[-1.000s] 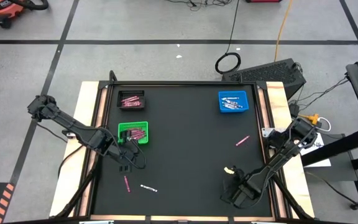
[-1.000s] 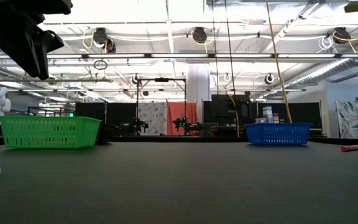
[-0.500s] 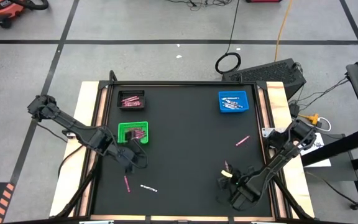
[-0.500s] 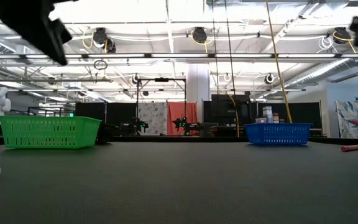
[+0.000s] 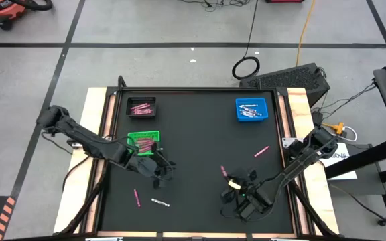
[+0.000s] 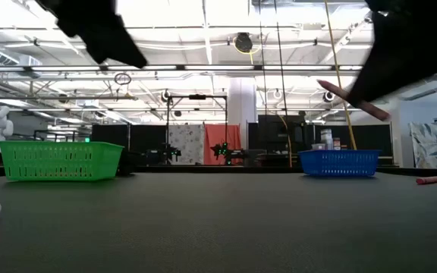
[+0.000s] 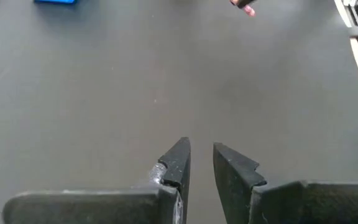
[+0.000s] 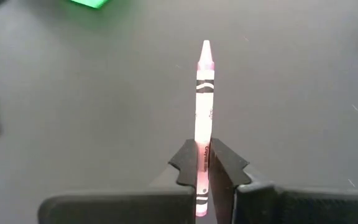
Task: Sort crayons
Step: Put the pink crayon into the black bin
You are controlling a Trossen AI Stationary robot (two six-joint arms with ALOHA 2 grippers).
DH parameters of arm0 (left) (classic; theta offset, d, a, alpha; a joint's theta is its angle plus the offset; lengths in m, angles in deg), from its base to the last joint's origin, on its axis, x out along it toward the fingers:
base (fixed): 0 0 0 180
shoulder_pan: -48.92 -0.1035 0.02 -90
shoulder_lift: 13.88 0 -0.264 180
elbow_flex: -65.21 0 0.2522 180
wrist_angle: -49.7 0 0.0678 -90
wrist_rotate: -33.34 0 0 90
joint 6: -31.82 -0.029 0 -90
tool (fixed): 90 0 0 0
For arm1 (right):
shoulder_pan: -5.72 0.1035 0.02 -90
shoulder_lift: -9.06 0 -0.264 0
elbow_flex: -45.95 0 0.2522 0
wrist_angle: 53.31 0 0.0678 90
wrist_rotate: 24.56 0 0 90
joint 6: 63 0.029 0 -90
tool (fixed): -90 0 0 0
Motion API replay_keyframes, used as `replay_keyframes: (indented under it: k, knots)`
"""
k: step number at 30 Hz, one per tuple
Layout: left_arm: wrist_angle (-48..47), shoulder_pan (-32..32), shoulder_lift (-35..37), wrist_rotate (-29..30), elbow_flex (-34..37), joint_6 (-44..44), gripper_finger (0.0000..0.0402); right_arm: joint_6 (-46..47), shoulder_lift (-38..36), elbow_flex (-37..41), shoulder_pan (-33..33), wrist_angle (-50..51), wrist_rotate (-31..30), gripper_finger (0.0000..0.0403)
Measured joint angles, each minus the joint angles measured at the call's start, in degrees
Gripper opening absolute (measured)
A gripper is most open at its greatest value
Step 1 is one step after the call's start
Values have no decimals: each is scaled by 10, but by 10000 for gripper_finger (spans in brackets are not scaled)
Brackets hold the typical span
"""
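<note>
Going left to right on the black table: at about 10 o'clock there's a black tray with pink crayons in it, and just below it, around 9 o'clock, a green basket holding more. The left gripper hangs just beside the basket's lower right corner, its jaws a narrow gap apart with nothing between them. Down at 7 o'clock a loose pink crayon and a white crayon lie near each other on the table. Around 5 o'clock the right gripper is pinching a pink crayon by its bottom end, tip poking out past the fingers. Another pink one lies at 3 o'clock. The blue basket at 2 o'clock has what look like white crayons, hard to tell.
</note>
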Motion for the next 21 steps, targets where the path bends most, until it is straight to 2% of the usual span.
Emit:
replay_keyframes:
  k: [6, 14, 21]
  knots:
    - [129, -23, -70, -33, 0, -32, 75, -170, 0, -24, -26, -96, -30, 3]
    - [286, -28, -146, -105, 0, -33, 75, -375, -1, -47, -35, -244, -29, 3]
    - [389, -29, -165, -157, 0, -46, 75, -485, -1, -51, -37, -341, -28, 3]
